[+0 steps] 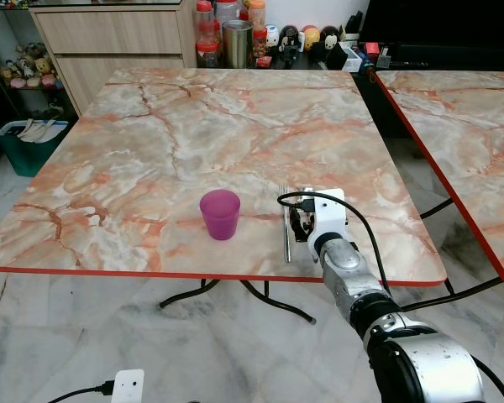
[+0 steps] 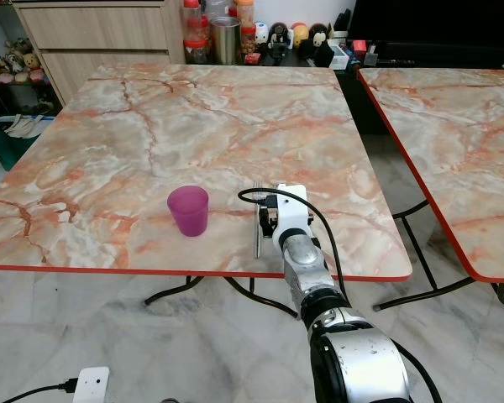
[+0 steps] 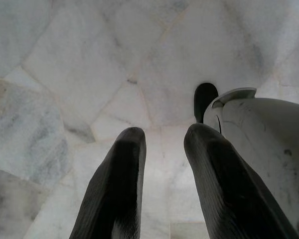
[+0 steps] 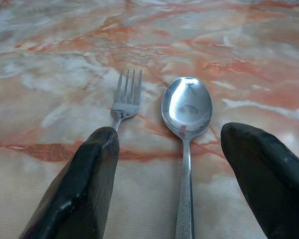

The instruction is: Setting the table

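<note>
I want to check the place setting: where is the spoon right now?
The spoon lies flat on the marble table near its front edge, just right of the fork, between the open right gripper's fingers, right of the purple cup.

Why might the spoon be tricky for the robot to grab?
The spoon looks like shiny, smooth metal, so it may slip. It lies flat on the table, leaving the right gripper probably little to get under. It seems stiff, so it shouldn't bend.

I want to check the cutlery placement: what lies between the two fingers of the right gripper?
In the right wrist view the right gripper is open over the table; the spoon lies between its fingers, the fork beside it.
</note>
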You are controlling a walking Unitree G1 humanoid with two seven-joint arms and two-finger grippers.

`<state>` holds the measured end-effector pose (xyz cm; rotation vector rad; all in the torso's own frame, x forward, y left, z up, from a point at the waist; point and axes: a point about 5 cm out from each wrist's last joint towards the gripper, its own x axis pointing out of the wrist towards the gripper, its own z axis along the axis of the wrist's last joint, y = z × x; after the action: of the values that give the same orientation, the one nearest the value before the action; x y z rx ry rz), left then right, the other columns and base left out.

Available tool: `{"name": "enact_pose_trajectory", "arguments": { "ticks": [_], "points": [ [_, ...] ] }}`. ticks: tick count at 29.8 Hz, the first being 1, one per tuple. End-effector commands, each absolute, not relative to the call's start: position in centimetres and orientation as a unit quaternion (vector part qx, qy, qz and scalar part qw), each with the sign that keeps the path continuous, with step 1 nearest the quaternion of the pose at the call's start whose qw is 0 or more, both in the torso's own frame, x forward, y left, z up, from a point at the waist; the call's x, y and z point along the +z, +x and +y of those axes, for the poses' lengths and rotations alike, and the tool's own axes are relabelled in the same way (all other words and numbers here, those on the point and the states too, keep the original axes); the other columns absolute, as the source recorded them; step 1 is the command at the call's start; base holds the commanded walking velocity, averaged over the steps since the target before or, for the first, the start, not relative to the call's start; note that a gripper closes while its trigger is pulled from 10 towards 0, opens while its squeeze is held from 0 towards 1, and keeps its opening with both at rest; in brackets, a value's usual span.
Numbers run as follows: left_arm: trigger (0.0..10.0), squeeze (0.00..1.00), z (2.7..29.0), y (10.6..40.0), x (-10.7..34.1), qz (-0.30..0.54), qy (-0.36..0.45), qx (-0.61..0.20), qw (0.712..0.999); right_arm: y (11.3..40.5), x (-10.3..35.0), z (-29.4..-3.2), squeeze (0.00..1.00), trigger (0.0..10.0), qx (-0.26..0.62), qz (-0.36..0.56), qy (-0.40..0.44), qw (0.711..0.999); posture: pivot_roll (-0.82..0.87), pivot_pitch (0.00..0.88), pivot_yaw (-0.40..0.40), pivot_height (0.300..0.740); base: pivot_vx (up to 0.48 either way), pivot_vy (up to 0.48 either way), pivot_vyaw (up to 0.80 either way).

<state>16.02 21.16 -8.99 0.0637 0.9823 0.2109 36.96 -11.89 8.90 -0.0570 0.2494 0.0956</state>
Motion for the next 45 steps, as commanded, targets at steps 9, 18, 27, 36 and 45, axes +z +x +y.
{"name": "enact_pose_trajectory", "arguments": {
  "ticks": [9,18,27,36,45],
  "points": [
    [10.0,0.0,21.0,15.0,-9.4,0.478,0.023,0.106,0.871,36.6,8.0,-12.2,0.0,10.0,0.036,0.146,-0.017,0.989,0.14,0.087,-0.01,0.715,0.0,0.0,0.0],
    [10.0,0.0,21.0,15.0,-9.4,0.479,0.025,0.105,0.871,36.3,7.5,-12.7,0.0,10.0,0.022,0.158,-0.02,0.987,0.14,0.09,-0.011,0.715,0.0,0.0,0.0],
    [10.0,0.0,21.0,14.7,-9.5,0.485,0.03,0.1,0.868,35.8,6.6,-12.6,0.0,8.2,0.025,0.177,-0.009,0.984,0.14,0.077,-0.012,0.715,0.0,0.0,0.0],
    [10.0,0.0,20.9,14.7,-9.6,0.488,0.03,0.094,0.867,35.7,6.5,-12.1,0.0,0.0,0.032,0.18,-0.008,0.983,0.14,0.061,-0.012,0.715,0.0,0.0,0.0],
    [10.0,0.0,20.7,14.9,-9.5,0.488,0.025,0.091,0.868,35.9,6.9,-12.1,0.0,0.0,0.032,0.173,-0.006,0.984,0.14,0.067,-0.018,0.715,0.0,0.0,0.0]
  ]
}}
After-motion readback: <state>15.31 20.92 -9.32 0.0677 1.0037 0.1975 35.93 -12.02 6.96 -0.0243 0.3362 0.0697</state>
